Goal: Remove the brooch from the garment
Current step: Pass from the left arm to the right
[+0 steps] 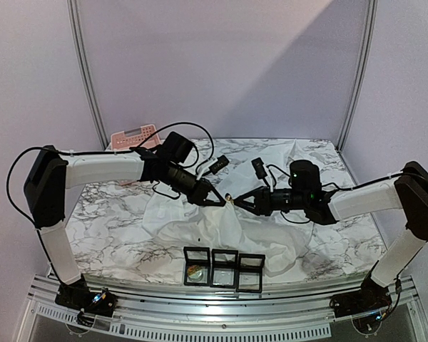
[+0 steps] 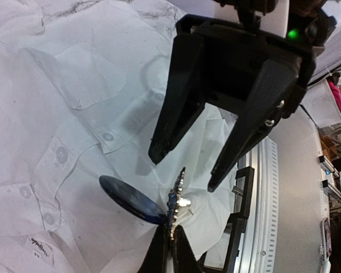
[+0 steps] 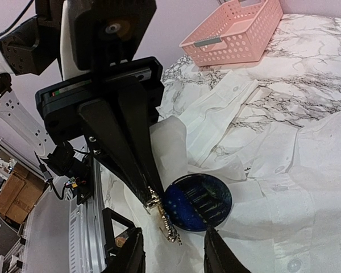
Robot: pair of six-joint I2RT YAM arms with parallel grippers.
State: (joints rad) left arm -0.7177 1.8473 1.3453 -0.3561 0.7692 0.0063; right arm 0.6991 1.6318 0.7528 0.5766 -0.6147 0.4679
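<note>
my left gripper (image 2: 169, 242) is pressed together on the brooch (image 2: 177, 199), pinching its edge at bottom centre of the left wrist view; my read is that the pinch fixes the brooch so the other side can work the fabric or clasp. my right gripper (image 3: 172, 232) has fingers spread part-way, not closed on anything, tips just beside the brooch from the opposite side. in the top view both grippers meet nose to nose at frame centre. the garment (image 1: 200, 231) lies crumpled across the middle of the marble table (image 1: 107, 214) and rises into a small peak at the brooch, so I judge the pin isn't out yet, though I can't see pin or clasp. brooch: narrow, seen edge-on, row of small silvery stones with a few blue ones, glinting. dark blue disc (image 3: 198, 202) sits right against it on the fabric; can't tell if it's the backing or a separate piece. pink basket (image 1: 133, 135) is upper left in the top view, well apart; black frames (image 1: 223, 267) sit in a row at bottom centre
</note>
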